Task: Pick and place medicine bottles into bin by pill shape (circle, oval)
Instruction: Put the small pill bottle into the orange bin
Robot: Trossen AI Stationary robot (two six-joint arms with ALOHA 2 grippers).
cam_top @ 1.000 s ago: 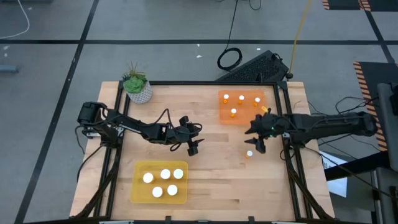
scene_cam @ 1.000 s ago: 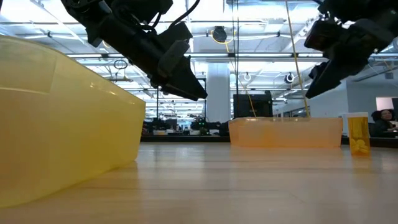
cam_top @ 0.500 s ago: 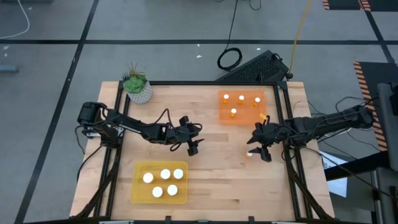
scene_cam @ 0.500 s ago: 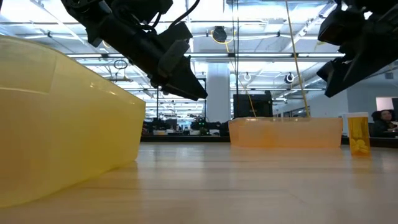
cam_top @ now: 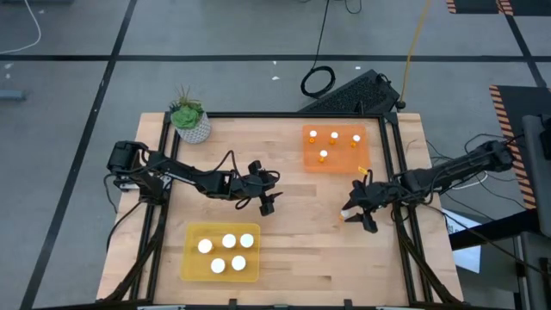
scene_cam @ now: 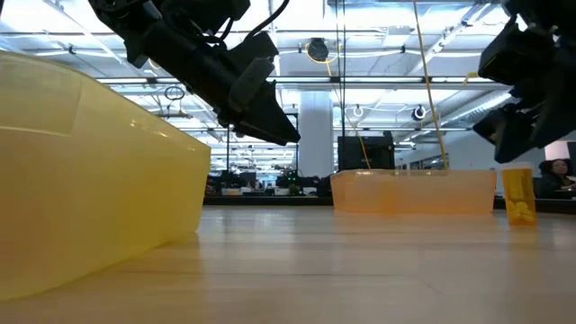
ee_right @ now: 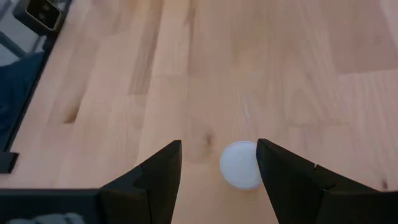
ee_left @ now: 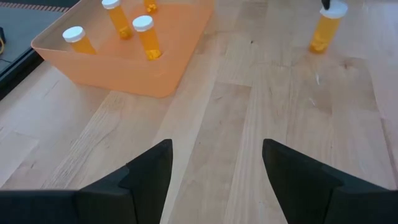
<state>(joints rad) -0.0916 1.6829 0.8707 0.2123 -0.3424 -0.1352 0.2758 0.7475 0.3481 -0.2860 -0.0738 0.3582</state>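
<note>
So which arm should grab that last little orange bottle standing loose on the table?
The right. Its claw hangs open directly over the small orange pill bottle with the white cap. The left claw hovers mid-table, well away from it.

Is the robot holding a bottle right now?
No. The right gripper is open above the lone bottle, not gripping it. The left gripper is open and empty.

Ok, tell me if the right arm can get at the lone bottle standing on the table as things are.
Probably yes. The right gripper is open right above the lone bottle, whose white cap shows between the fingers, and only bare table lies around it. The left gripper waits mid-table, well clear.
</note>
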